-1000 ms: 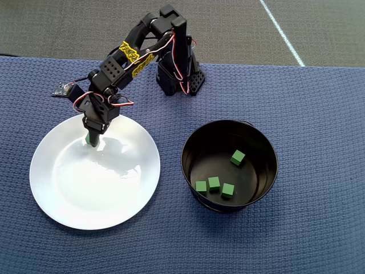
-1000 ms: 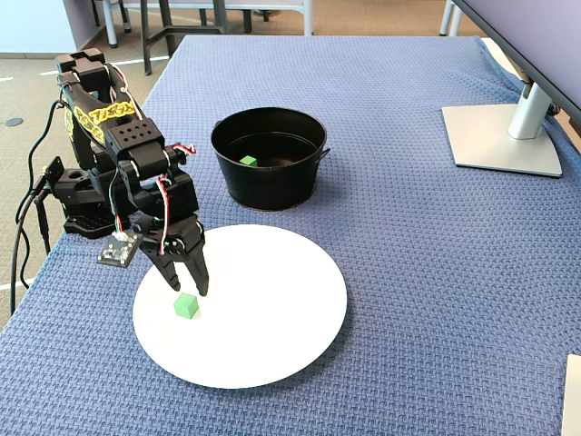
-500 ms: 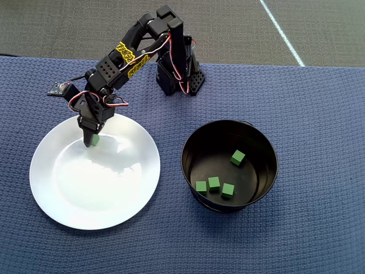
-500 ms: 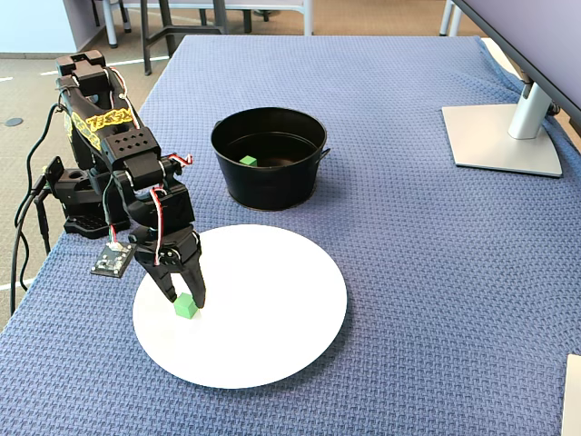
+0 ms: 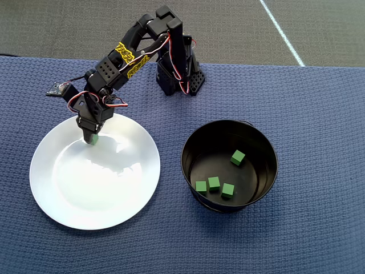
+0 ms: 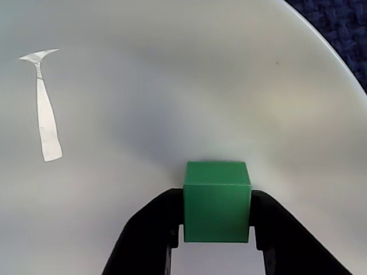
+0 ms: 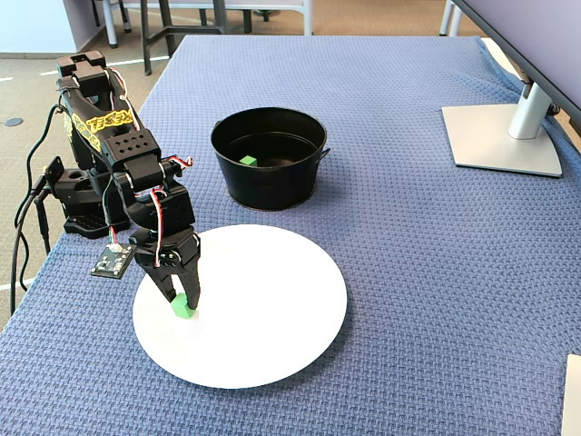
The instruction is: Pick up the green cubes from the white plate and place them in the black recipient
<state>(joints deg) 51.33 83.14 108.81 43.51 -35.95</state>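
One green cube (image 6: 217,209) sits between my gripper's (image 6: 217,197) two black fingers, touching both. It is low over the far left part of the white plate (image 5: 57,211), and I cannot tell if it is lifted. The cube also shows in the overhead view (image 5: 93,139) and in the fixed view (image 7: 184,308). The rest of the plate (image 7: 272,318) is bare. The black pot (image 5: 188,142) stands to the plate's right in the overhead view and holds several green cubes (image 5: 214,182). In the fixed view the pot (image 7: 268,186) is behind the plate.
A blue woven cloth (image 5: 319,114) covers the table. The arm's base (image 5: 177,74) stands at the back, between plate and pot. A small circuit board (image 7: 113,259) hangs beside the gripper. A monitor stand (image 7: 504,136) sits at the far right in the fixed view.
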